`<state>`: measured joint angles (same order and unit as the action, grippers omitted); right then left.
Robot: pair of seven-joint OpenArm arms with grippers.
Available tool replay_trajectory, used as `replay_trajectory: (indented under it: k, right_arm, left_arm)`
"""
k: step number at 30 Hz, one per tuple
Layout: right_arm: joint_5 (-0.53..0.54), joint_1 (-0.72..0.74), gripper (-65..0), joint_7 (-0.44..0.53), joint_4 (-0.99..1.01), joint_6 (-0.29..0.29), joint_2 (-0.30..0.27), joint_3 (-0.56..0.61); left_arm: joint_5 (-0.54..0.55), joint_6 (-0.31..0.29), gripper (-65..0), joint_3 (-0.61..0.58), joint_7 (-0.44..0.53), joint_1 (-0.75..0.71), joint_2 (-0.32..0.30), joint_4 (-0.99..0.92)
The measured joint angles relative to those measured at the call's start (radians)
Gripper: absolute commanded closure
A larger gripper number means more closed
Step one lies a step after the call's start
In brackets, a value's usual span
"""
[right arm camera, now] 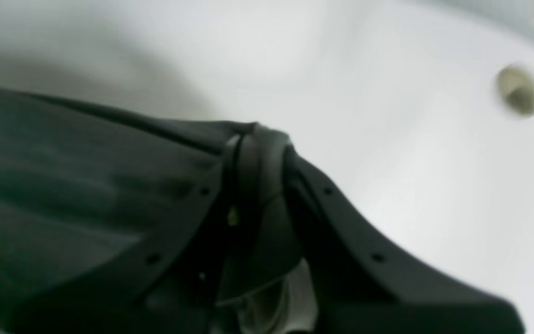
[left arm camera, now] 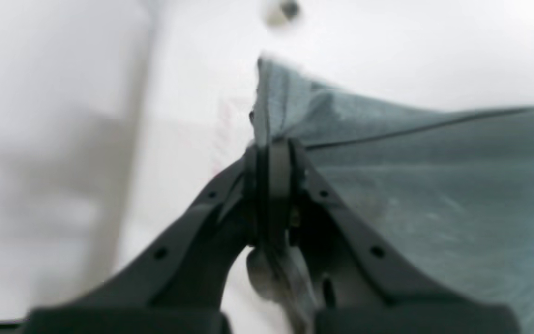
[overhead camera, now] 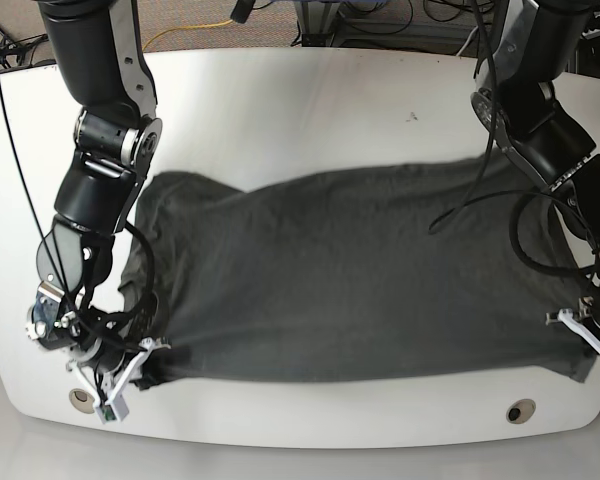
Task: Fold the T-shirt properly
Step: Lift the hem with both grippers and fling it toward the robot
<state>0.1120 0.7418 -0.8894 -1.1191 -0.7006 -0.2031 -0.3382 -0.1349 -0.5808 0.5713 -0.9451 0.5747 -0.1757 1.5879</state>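
The dark charcoal-grey T-shirt is held up, stretched wide between my grippers, over the white table. My right gripper, at the left of the base view, is shut on the shirt's near left corner. In the right wrist view its jaws pinch a fold of the cloth. My left gripper, at the right of the base view, is shut on the near right corner. In the left wrist view its jaws are closed on the cloth's edge.
The table's near edge runs just below both grippers. Two round holes sit in the table near that edge, one at the left and one at the right. Cables and the floor lie beyond the far edge.
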Motion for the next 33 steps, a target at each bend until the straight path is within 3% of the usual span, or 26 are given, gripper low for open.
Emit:
replay_trajectory:
  k: [6,10,16,20,26,33]
  right_arm:
    - [0.024,0.186,0.0,-0.109,-0.019,-0.010,-0.029,0.021]
    - [0.030,0.370,0.0,-0.197,-0.037,-0.006,-0.065,0.021]
    - [0.061,0.453,0.0,-0.321,-0.179,-0.007,-0.071,0.021]
    - [0.068,0.365,0.0,-0.357,-0.314,-0.004,-0.073,0.020]
    - [0.046,0.060,0.0,-0.386,-0.507,-0.003,-0.055,0.014]
    - [0.014,-0.280,0.0,-0.383,-0.621,0.002,0.043,-0.120]
  left_arm:
    - [0.003,0.000,0.0,-0.002,-0.142,0.177,-0.003,0.115]
    - [0.041,-0.004,0.0,-0.061,-0.203,0.328,-0.045,0.130]
    - [0.042,-0.004,0.0,-0.064,-0.218,0.437,-0.061,0.158]
    - [0.042,-0.004,0.0,-0.064,-0.229,0.402,-0.060,0.157]
    - [0.082,-0.010,0.0,-0.055,-0.218,0.180,-0.050,0.193]
    - [0.187,-0.006,0.0,-0.051,-0.141,-0.156,-0.055,0.260]
